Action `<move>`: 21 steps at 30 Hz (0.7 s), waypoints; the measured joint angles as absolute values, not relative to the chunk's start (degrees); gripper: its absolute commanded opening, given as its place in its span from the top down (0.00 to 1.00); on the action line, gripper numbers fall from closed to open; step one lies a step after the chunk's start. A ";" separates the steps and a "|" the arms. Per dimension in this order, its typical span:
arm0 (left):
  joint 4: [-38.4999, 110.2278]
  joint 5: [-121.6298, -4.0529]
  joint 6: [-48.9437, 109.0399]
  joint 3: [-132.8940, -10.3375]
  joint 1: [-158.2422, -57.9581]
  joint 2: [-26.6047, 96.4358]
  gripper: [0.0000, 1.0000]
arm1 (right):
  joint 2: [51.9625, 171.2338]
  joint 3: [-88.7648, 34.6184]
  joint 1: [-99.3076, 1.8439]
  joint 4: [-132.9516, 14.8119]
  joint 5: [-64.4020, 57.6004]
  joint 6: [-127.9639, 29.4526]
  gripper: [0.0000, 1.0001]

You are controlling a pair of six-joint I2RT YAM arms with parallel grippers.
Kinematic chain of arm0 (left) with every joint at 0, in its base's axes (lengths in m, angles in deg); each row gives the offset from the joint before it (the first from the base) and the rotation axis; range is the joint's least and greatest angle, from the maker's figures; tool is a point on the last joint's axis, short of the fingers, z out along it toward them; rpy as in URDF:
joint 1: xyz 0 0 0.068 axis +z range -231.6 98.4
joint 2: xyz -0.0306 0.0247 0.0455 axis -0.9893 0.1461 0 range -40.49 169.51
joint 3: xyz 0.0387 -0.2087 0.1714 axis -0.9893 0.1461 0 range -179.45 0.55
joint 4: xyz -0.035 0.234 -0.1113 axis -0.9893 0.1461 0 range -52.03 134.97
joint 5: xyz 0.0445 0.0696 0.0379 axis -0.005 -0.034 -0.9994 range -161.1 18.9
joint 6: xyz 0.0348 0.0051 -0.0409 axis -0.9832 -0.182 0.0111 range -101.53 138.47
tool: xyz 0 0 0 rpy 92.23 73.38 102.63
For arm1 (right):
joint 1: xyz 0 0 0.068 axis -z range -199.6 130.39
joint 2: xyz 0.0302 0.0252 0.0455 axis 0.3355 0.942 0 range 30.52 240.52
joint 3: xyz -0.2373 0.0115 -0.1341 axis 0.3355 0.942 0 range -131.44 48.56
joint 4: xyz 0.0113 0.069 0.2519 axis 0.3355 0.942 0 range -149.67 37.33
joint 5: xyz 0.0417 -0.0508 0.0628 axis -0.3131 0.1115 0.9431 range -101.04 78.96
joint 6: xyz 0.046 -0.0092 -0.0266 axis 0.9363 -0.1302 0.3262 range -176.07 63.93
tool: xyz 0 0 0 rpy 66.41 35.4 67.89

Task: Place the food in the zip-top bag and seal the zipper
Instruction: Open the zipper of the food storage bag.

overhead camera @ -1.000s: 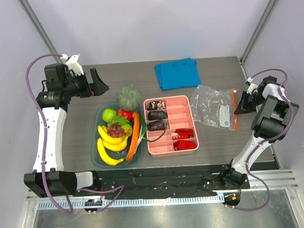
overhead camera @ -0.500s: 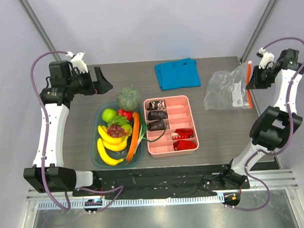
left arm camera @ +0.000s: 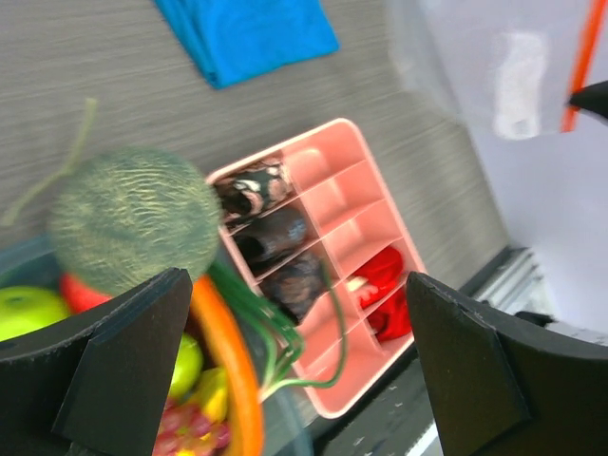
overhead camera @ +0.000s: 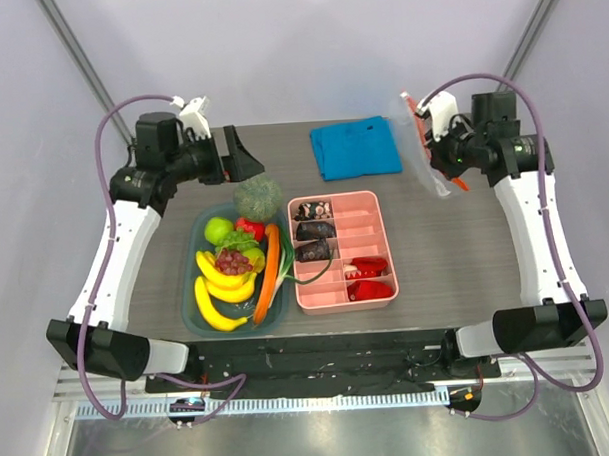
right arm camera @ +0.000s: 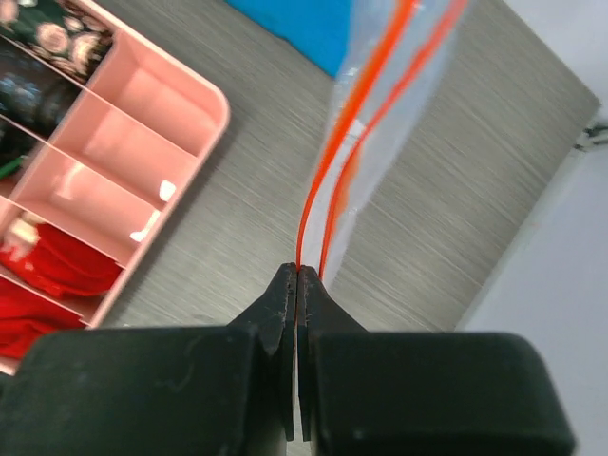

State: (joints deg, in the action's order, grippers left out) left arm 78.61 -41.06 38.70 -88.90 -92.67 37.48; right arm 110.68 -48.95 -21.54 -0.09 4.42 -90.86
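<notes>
Two arms work over one bench. It carries two trays and one folded blue cloth. The dark tray holds one netted melon, one green apple, one small red fruit, one grape bunch and one carrot. It also holds at least two bananas. The pink divided tray sits just beside it, with dark pieces in its left column and red pieces low on the right.

One zip-top bag hangs in the air over the bench's far right side, off the surface. The right end effector is pinched fully shut on the zipper at one end. The left end effector stands spread as wide as it goes and holds nothing, poised above the melon.

The overhead view alone shows both arms and the whole layout. Only the right wrist view shows the pinch itself — and that the orange-red strip runs from the jaws as two separate lines with a gap between them. The left wrist view, somewhat blurred, shows the melon's thin stem and the bag's white label, which the right wrist view does not.
</notes>
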 measured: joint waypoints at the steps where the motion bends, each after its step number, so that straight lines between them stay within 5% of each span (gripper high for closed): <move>1: 76.86 -40.89 40.58 -87.61 -93.72 37.48 0.00 | 110.42 -48.43 -22.98 -0.62 4.03 -89.61 0.99; 9: 68.38 -40.86 50.98 -81.03 -100.04 40.65 0.07 | 110.33 -36.60 -33.69 -4.49 6.32 -79.75 0.99; 21: 57.08 -47.36 61.14 -80.42 -111.32 47.49 0.17 | 112.47 -35.12 -34.41 -10.30 18.30 -66.92 0.99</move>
State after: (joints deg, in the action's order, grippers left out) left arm 57.08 -47.36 61.14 -80.42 -111.32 47.49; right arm 112.47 -35.12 -34.41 -10.30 18.30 -66.92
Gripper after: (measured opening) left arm 0.831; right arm 0.016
